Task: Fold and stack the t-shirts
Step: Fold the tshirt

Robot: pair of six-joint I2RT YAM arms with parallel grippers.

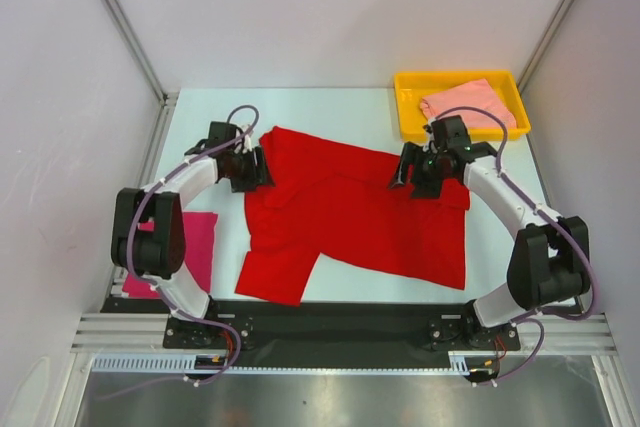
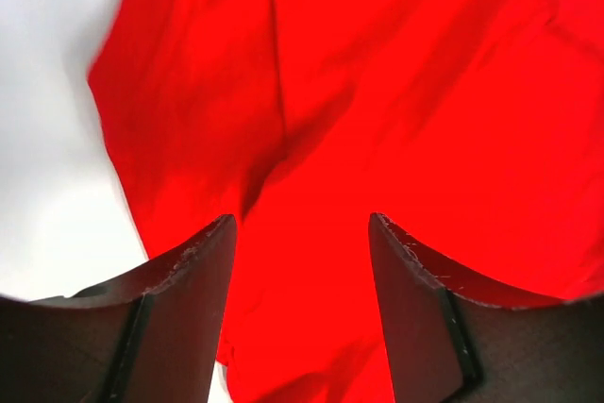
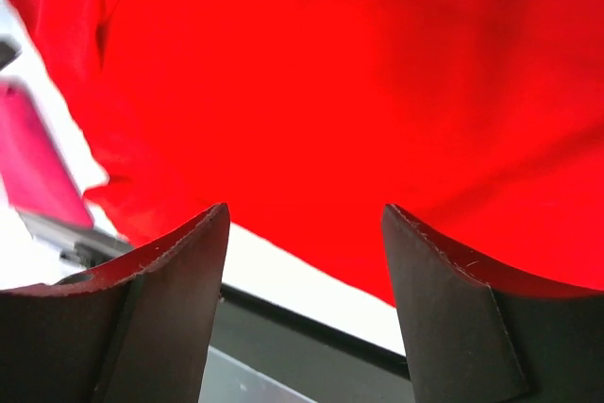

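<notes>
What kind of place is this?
Probably a robot test lab: a white table boxed in by bare walls, robot arms bolted to a metal frame, and a red t-shirt spread out.

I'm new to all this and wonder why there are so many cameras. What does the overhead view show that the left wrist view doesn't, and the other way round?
Only the overhead view shows the right gripper, the magenta shirt near the table's left edge, and the salmon shirt lying in the yellow tray. Only the left wrist view shows the left gripper up close, its two dark fingers plainly apart, and a crease running through the red shirt ahead of them. Both show the red shirt spread on the white table.
</notes>
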